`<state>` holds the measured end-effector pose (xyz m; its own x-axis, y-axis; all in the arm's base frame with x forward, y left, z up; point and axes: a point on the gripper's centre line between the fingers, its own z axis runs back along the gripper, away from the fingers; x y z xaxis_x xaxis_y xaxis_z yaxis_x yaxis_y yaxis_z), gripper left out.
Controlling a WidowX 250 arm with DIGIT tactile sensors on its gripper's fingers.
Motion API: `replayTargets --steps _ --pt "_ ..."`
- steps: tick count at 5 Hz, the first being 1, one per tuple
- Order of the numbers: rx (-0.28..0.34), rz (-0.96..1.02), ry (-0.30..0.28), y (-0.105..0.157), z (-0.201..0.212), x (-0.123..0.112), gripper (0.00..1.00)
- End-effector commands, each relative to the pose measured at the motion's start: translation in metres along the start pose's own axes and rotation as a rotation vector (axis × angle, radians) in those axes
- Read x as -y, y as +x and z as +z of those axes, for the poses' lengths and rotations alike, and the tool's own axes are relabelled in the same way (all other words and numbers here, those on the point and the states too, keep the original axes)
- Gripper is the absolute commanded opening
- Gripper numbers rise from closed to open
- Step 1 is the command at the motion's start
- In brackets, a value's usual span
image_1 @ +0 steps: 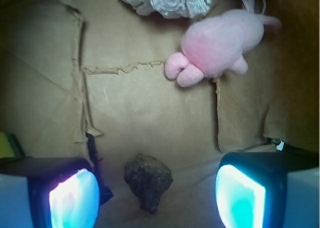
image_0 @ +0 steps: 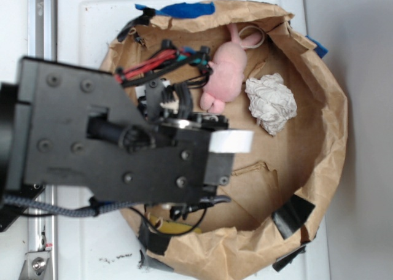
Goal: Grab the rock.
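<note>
The rock, a small dark lumpy stone, lies on the brown paper floor in the wrist view, low in the frame. My gripper is open, its two glowing pads standing wide on either side of the rock without touching it. The rock sits closer to the left pad. In the exterior view the rock is hidden beneath the black arm, which hangs over the left part of the paper bowl.
A pink plush toy lies beyond the rock. A crumpled white paper ball sits beside it. The brown paper walls ring the floor. Something yellow shows at the near wall.
</note>
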<state>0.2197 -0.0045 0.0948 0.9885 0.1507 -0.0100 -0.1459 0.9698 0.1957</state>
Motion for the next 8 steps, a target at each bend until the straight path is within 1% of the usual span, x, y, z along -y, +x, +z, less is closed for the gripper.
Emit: replayTargets --steps 1,2,3,4,5,6,7,8 --pt "0.001 0.036 -0.013 -0.010 -0.007 -0.025 1.00" --pt "-0.028 0.029 -0.021 -0.020 -0.009 -0.022 1.00" --pt "0.012 0.057 -0.046 -0.028 -0.017 -0.012 1.00" --pt "0.030 0.035 -0.076 -0.028 -0.027 -0.008 1.00" --pt "0.095 0.017 -0.144 -0.025 -0.044 -0.004 1.00" --pt "0.068 0.029 -0.133 -0.018 -0.056 -0.003 1.00" --pt "0.066 0.052 -0.114 -0.015 -0.061 -0.006 1.00" --pt "0.073 0.065 -0.120 -0.014 -0.064 -0.010 1.00"
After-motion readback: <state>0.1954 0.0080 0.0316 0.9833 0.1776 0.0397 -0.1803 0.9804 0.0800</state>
